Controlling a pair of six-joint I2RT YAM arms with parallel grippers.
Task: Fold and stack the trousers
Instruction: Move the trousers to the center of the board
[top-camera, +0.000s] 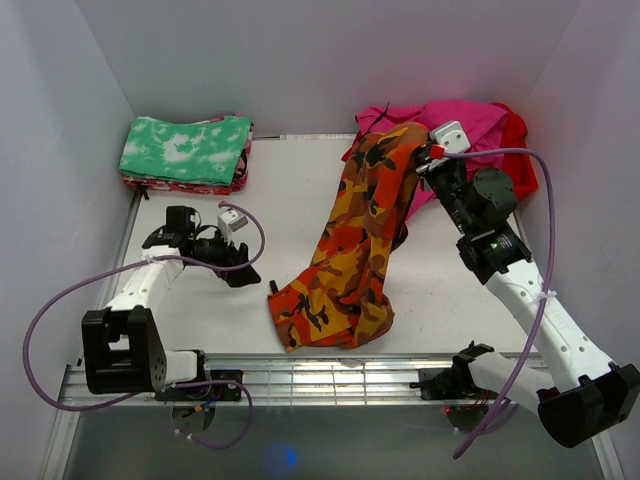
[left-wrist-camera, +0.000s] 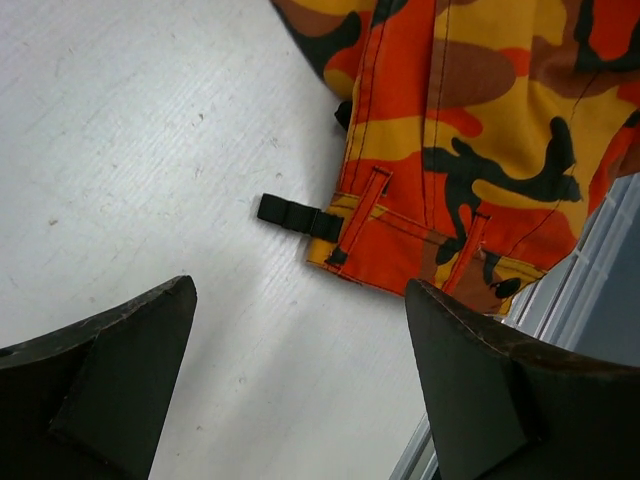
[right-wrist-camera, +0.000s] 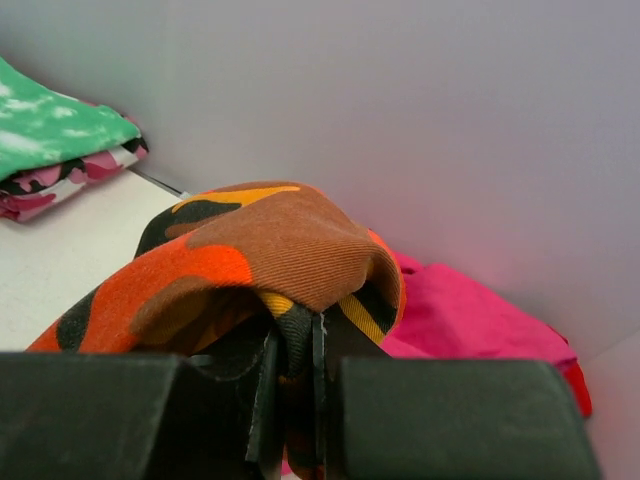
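Note:
The trousers (top-camera: 352, 250), in orange, red, yellow and dark brown camouflage print, stretch from the back right down to the table's front middle. My right gripper (top-camera: 424, 157) is shut on their far end and holds that end raised, the cloth (right-wrist-camera: 270, 255) bunched over the closed jaws. Their waistband end (left-wrist-camera: 440, 240) with belt loops and a black buckle strap (left-wrist-camera: 295, 215) lies flat near the front edge. My left gripper (top-camera: 243, 275) hovers open just left of that end, over bare table, with nothing between its fingers (left-wrist-camera: 110, 370).
A folded green-and-white mottled cloth (top-camera: 187, 150) tops a stack at the back left. A heap of magenta and red garments (top-camera: 480, 135) lies at the back right behind the raised trousers. White walls close in three sides; a metal rail (top-camera: 330, 375) runs along the front.

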